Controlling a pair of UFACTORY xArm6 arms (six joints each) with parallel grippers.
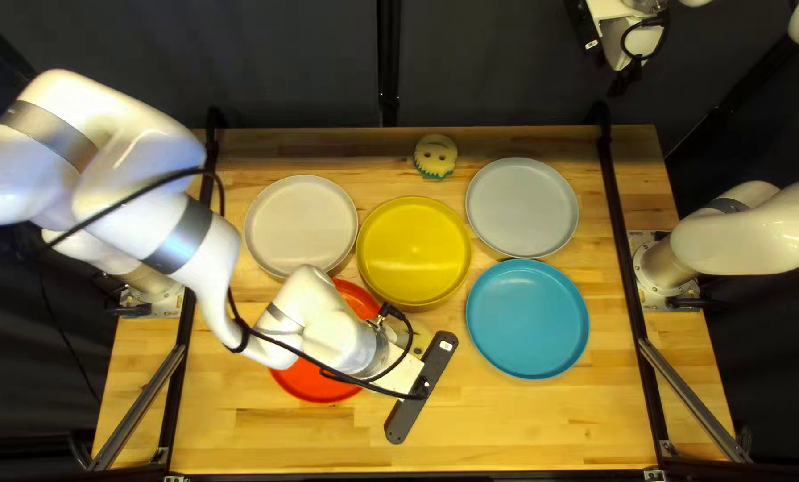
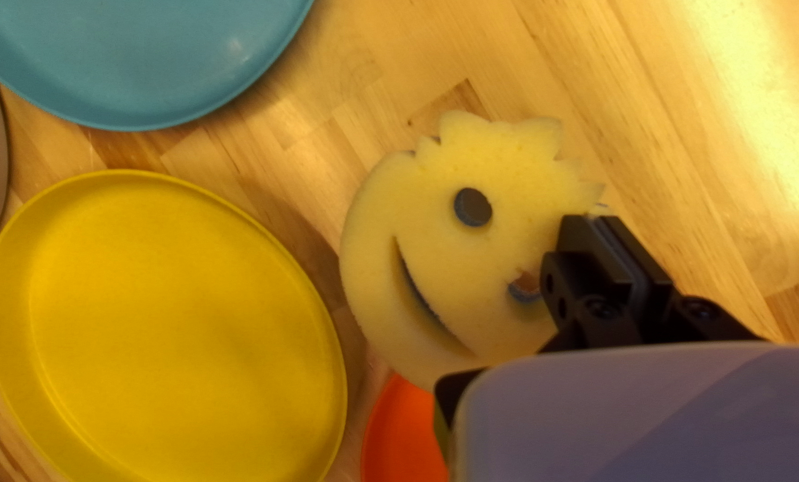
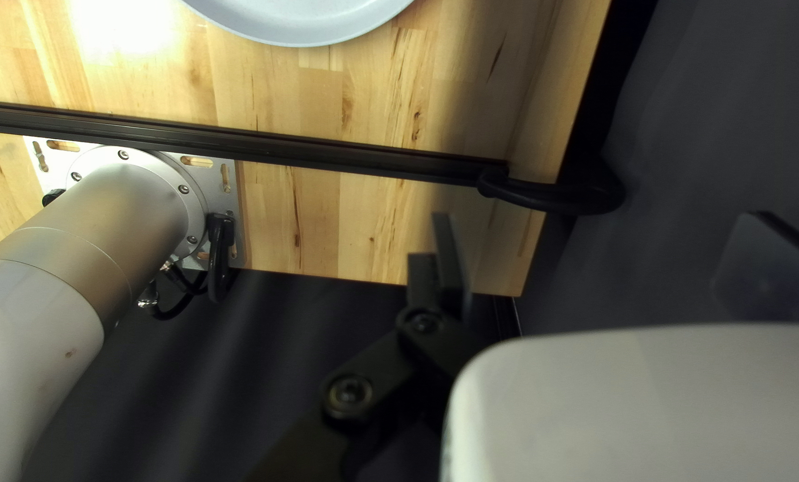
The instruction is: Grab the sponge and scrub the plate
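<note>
My left gripper point(image 1: 405, 370) holds the smiley sponge point(image 2: 471, 259) — jaws pinching its edge.

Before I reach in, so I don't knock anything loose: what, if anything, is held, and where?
The left gripper holds the smiley sponge by its edge, beside the nearer eye hole. The right gripper is open, holding nothing.

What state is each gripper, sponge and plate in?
Left gripper: shut on the held sponge
Right gripper: open, holding nothing
Held sponge: lifted, smiling face showing
Far sponge: lying flat, ungripped
White plate: face up, bare
Yellow plate: face up, bare
Gray plate: face up, bare
Blue plate: face up, bare
Red plate: partly hidden
</note>
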